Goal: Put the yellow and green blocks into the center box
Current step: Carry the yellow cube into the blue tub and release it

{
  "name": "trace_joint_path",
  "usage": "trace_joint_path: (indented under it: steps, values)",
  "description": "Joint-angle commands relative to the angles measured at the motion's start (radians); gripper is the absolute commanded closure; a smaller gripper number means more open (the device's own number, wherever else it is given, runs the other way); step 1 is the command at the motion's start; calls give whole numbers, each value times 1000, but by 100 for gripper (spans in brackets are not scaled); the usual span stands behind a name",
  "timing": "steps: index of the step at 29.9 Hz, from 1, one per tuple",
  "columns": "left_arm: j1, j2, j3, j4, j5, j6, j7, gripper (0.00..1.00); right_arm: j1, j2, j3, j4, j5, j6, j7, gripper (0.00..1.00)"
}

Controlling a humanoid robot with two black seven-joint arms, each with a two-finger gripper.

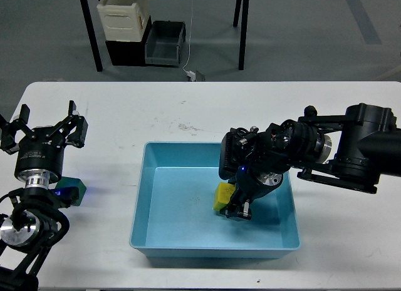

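At the left edge of the frame my left gripper (49,119) stands with its fingers spread apart and nothing between them, and the small dark green cube (71,193) sits on the white table (188,109) just below it, partly hidden behind my wrist and well outside the large shallow light-blue plastic tray (153,178) at centre. Right of centre, my right gripper (238,209) reaches down inside that tray with its fingers against the small bright yellow cube (223,196); whether they clamp it or have let go I cannot tell. I judge the yellow placement is in hand; next comes lifting clear, then my left fingers dropping onto the green cube.
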Motion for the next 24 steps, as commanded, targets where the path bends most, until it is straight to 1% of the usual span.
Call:
trace_joint_path:
  steps: [1,7,11,13,15,16,17,19,22,23,24]
  values:
    - [-2,32,0,0,1,0,5,0,8,-14,39,0,1,0,0,2]
    - [-19,118,2,0,5,1,12,0,8,-54,169,5,1,0,0,1]
    - [-42,224,6,0,9,1,13,0,-4,-88,396,11,4,0,0,1]
    - [-65,288,11,0,7,4,15,0,-21,-80,495,18,4,0,0,1]
    - [-83,354,14,3,9,35,25,0,-38,-60,559,55,4,0,0,1]
    - [-91,390,15,12,9,62,41,0,-44,-57,581,73,4,0,0,1]
    - [-102,431,22,32,12,98,65,0,-53,-57,605,87,4,0,0,1]
    - [-129,520,54,77,15,139,132,0,-89,-54,677,107,5,0,0,1]
    - [-216,626,172,124,65,136,260,0,-205,-34,815,139,7,0,0,1]
    - [-253,649,207,135,100,130,289,0,-246,-25,856,153,10,0,0,0]
    - [-293,666,242,144,152,119,307,0,-288,-20,901,169,10,-4,0,0]
